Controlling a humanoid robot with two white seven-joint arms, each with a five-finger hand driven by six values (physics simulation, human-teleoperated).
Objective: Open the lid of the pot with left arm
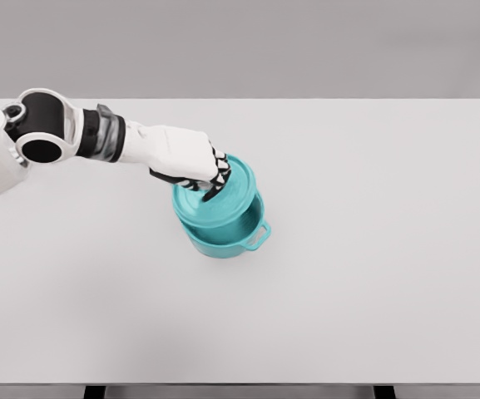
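Pot point(223, 235): teal, standing upright on the white counter point(373, 274), a little left of the middle; one side handle point(259, 237) points toward the lower right.
Lid point(220, 194): teal, same colour as the pot. It sits tilted and shifted up and to the left of the rim, so a dark gap shows along the right side. Looks partly lifted, not seated.
Left hand point(188, 158): arm comes in from the left edge, reaching across low over the counter. The hand lies over the top of the lid from the left.
Fingers point(219, 173): curled down onto the lid's centre, apparently clamped on its knob, which the hand hides. That grip would explain the lid hanging askew.
Right arm: not seen.
Stage, as judged: lid coming off, pot not yet fully uncovered.
Risk: pot is light-looking and unheld; a sideways pull could drag it.
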